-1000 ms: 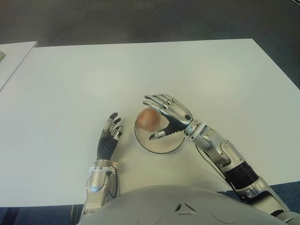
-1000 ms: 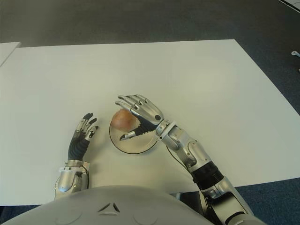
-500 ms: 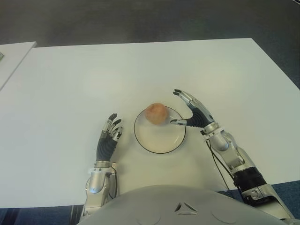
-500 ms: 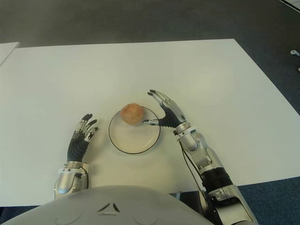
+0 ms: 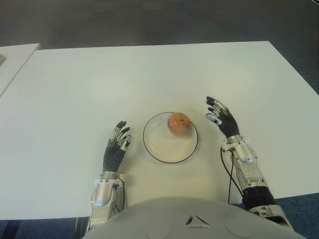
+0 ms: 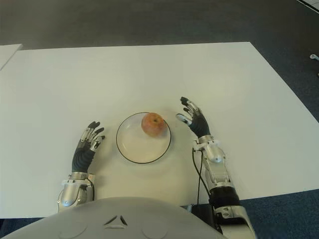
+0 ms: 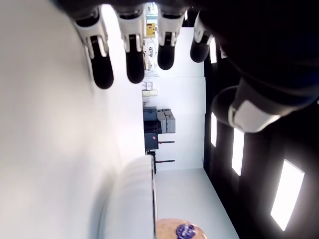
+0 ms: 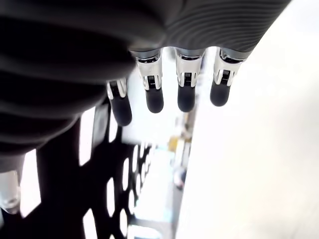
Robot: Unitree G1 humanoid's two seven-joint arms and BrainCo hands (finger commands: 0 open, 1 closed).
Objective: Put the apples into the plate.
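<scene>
Left eye view: one apple (image 5: 179, 123) sits in the plate (image 5: 158, 151), toward the plate's 1 o'clock rim, stem end up. Plate is white w/ a thin dark rim, lying flat on the white table (image 5: 149, 74), near the table's front edge, roughly centre.

Right hand (image 5: 222, 119) is at approx 3 o'clock from the plate, just beside it but apart, not touching rim or apple. Fingers are straight and loosely spread, pointing to 12 o'clock, holding nothing; right wrist view confirms four fingers (image 8: 154, 97) extended w/ nothing between them and the palm.

Left hand (image 5: 115, 147) shows at approx 9 o'clock from the plate, just beside it, palm facing the plate, fingers pointing to 12. Left wrist view: fingers (image 7: 133, 59) stretched out and slightly apart, empty, close over the table surface; can't tell if they touch it. Same view catches the plate edge and the top of the apple farther off.

A second white table's corner (image 5: 17, 57) shows at approx 10 o'clock, separated from the main table by a narrow gap. Dark floor (image 5: 149, 20) beyond at 12 o'clock.
</scene>
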